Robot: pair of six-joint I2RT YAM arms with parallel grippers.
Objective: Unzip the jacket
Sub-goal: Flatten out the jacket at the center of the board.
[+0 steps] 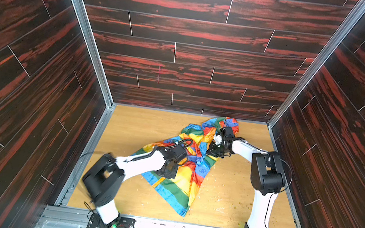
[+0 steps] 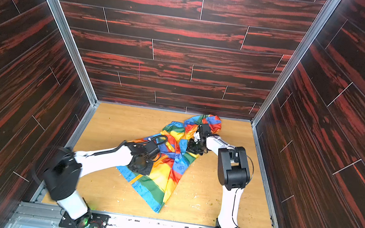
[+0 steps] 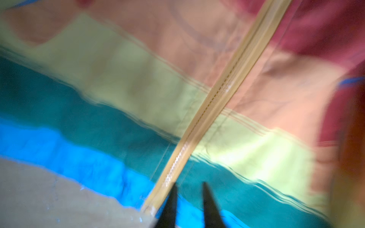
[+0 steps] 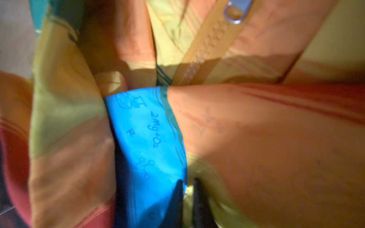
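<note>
Rainbow-striped and shiny, the jacket (image 1: 181, 182) (image 2: 163, 177) lies crumpled on the wooden tabletop (image 1: 145, 128) (image 2: 122, 123). It runs slantwise from its hood, at the far edge right of centre, to a hem corner near the front middle.

The left arm (image 1: 140, 162) (image 2: 105, 157) reaches in from the near left and has its jaws down over the lower left part of the cloth. In the left wrist view, which is blurred, the dark fingertips (image 3: 170, 203) stand apart with blue and green fabric showing in the gap. They sit just beside the bottom end of the yellow zipper (image 3: 217, 96), whose teeth look meshed along the stretch in sight.

The right arm (image 1: 242, 149) (image 2: 215, 146) bends in from the near right, and its jaws are on the upper part of the jacket, just below the hood. In the right wrist view the fingertips (image 4: 177, 199) stand close together with a sliver of yellow cloth between them. I cannot tell whether they clamp it. Folds of orange and blue fabric (image 4: 256, 148) bunch around them. Farther off, a silver zipper pull (image 4: 237, 11) rests on the zipper tape (image 4: 205, 47).
</note>
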